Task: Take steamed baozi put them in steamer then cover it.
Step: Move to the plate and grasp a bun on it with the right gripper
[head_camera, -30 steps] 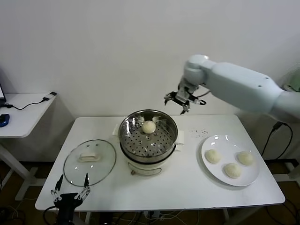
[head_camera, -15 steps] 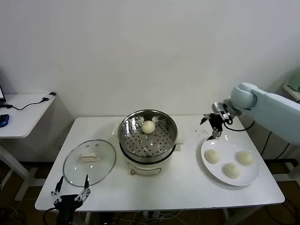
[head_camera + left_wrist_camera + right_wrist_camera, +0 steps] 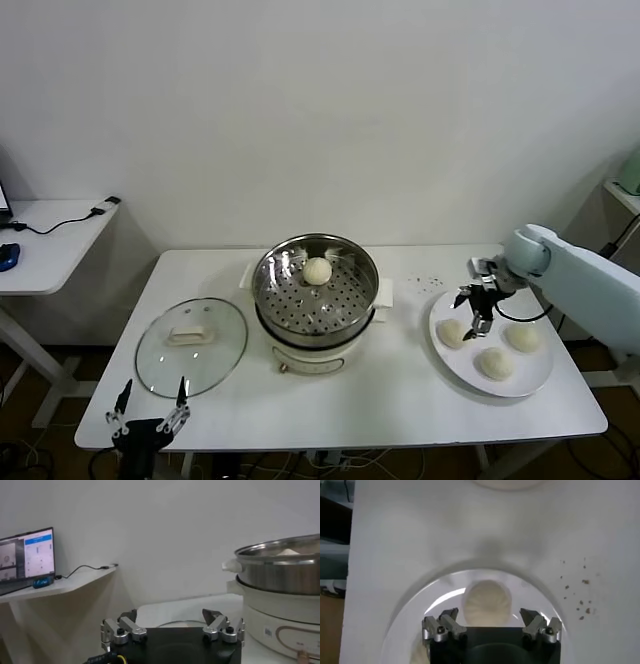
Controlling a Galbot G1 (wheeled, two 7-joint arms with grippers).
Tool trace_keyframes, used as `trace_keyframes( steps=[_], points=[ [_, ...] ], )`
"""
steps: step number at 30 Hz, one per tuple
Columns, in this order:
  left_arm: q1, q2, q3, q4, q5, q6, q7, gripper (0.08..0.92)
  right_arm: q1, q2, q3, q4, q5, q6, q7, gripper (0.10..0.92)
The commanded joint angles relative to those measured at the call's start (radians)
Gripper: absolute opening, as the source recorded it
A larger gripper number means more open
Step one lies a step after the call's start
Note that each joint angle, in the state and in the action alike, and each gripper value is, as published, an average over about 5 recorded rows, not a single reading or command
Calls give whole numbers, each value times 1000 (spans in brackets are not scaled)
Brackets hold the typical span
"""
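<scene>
**Soft buns, gentle pinch**

My left gripper waits raised at the tabletop's near edge, jaws spread and empty, beside the glass lid. In the middle stands the steamer, uncovered, one bun lying on its perforated tray. Further right, my right gripper hangs over the white plate, jaws wide apart, straddling the leftmost of three steamed baozi without touching it. I judge these buns light, soft and easily dented, perhaps slightly tacky; I would close across the widest part, low on the sides, with little force.
</scene>
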Motion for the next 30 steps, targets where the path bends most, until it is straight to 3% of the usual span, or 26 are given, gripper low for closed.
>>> trace_keyframes(
  steps=[1,10,20,30],
  points=[
    [1,-1,-1,2,-1,-2,0,823,-72,75,62,-125,-69,23,-5,823],
    [1,-5,-1,8,1,-1,-2,823,-64,105,57,-152,-67,40,-8,816],
    [2,-6,0,8,7,-1,-4,823,-47,97,46,-147,-34,46,-17,719],
    [8,-3,0,1,6,-2,-5,823,250,23,-185,-63,203,20,-26,713]
  ],
)
